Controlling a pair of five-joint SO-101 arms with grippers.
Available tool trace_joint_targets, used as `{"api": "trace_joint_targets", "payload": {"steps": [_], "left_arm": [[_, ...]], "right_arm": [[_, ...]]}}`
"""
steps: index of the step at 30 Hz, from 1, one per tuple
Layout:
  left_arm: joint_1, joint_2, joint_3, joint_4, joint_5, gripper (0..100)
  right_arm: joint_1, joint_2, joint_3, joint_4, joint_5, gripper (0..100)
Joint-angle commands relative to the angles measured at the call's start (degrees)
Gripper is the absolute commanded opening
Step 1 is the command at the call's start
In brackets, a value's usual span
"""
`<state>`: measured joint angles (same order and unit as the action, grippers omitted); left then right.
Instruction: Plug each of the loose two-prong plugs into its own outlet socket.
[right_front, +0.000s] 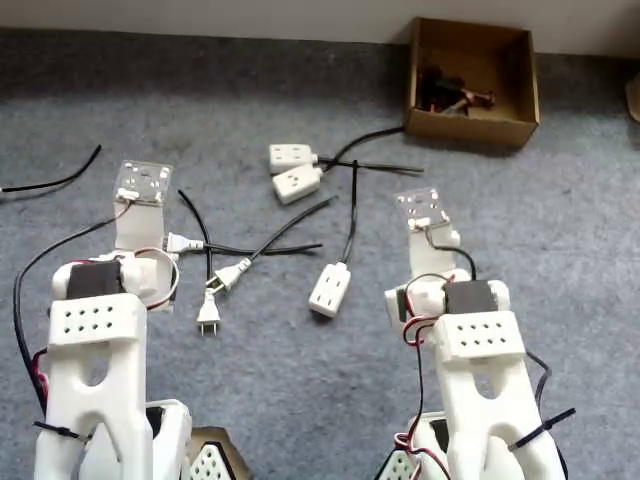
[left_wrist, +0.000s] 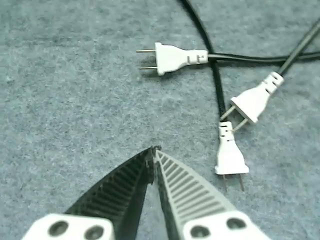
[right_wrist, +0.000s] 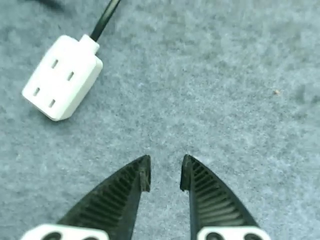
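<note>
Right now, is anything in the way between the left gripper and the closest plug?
Nothing visible is. Only bare grey carpet lies between the shut left gripper and the nearest plug.

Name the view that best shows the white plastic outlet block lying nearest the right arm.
Right wrist view: the white plastic outlet block lies close, its slots plain. The high view shows the block small; the left wrist view looks at white two-prong plugs.

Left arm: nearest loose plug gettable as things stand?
Probably yes: the plug lies on bare carpet beside the left tool, nothing covering it; the shut tool would need to open first.
</note>
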<state>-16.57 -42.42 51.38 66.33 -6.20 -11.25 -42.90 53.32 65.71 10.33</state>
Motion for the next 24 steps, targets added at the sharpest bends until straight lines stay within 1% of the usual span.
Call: {"api": "trace_joint_targets", "payload": {"steps": [1,5,9,12,15,19,22,24], "left_arm": [[-5.32,-1.63,0.04,-1.76,1.32,1],[-7.69,-1.63,3.21,-4.13,1.32,1],[-12.62,-1.63,4.7,-7.12,1.41,1],[-15.87,-1.63,4.7,-7.12,4.13,1],[-18.42,-1.63,4.7,-7.47,4.92,1],[-19.12,-1.63,4.7,-7.38,4.92,1],[-19.56,-1.71,4.7,-7.38,4.92,1],[-21.05,-1.71,4.7,-7.47,5.01,1]], "right_arm": [[-1.8,-1.54,-10.24,4.26,-3.52,10.9],[-7.16,-1.45,-14.99,5.05,-4.92,10.9],[-11.91,-1.36,-15.87,5.05,-9.41,10.9],[-13.93,-0.57,-16.92,4.7,-11.69,10.9],[-15.52,3.65,-20.53,5.05,-14.07,10.9],[-15.78,12.0,-26.51,5.14,-16.44,10.9],[-18.07,17.89,-31.08,5.85,-17.05,10.9],[-20.7,21.05,-34.33,7.16,-17.14,10.9]]}}
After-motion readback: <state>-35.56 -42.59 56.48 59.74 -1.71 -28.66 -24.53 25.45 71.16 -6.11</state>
